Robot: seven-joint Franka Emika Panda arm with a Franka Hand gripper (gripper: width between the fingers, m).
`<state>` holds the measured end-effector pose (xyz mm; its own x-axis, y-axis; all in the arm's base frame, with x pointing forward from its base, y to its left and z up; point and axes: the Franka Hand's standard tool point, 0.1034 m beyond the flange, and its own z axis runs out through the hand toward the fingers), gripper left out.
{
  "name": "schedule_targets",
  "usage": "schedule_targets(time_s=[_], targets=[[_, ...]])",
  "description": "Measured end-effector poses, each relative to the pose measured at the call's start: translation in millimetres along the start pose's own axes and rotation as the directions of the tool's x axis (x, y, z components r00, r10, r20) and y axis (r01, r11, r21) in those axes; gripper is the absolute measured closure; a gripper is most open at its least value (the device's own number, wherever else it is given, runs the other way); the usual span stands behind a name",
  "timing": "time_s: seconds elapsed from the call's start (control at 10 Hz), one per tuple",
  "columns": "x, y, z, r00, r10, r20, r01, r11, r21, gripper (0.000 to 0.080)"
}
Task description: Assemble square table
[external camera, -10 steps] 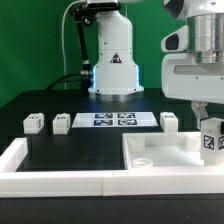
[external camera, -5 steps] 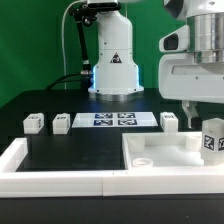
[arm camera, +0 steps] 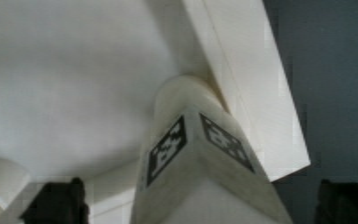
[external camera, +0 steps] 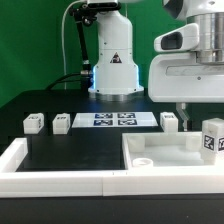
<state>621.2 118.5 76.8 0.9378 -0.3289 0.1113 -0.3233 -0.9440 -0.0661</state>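
— While one leg stands upright on the near-right corner of the square table, lower right of the exterior view, what's left?
— Three loose legs wait on the worktop, mid-frame, beside the marker board. Looks roughly a quarter done; seating unclear.
— Hand?
— Open, fingers spread either side of that leg, holding nothing.
— Writing?
— Only black-and-white tags; no readable text.
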Motion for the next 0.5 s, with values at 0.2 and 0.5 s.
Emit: schedule_targets(time_s=[0.2,0.5], targets=[[0.2,0.3,0.0,0.995,-0.096,0.0,0.096,0.995,0.0,0.0151],[0.6,1.0,0.0,0.966,-0.259,0.0,0.259,0.966,-0.001,0.0151]])
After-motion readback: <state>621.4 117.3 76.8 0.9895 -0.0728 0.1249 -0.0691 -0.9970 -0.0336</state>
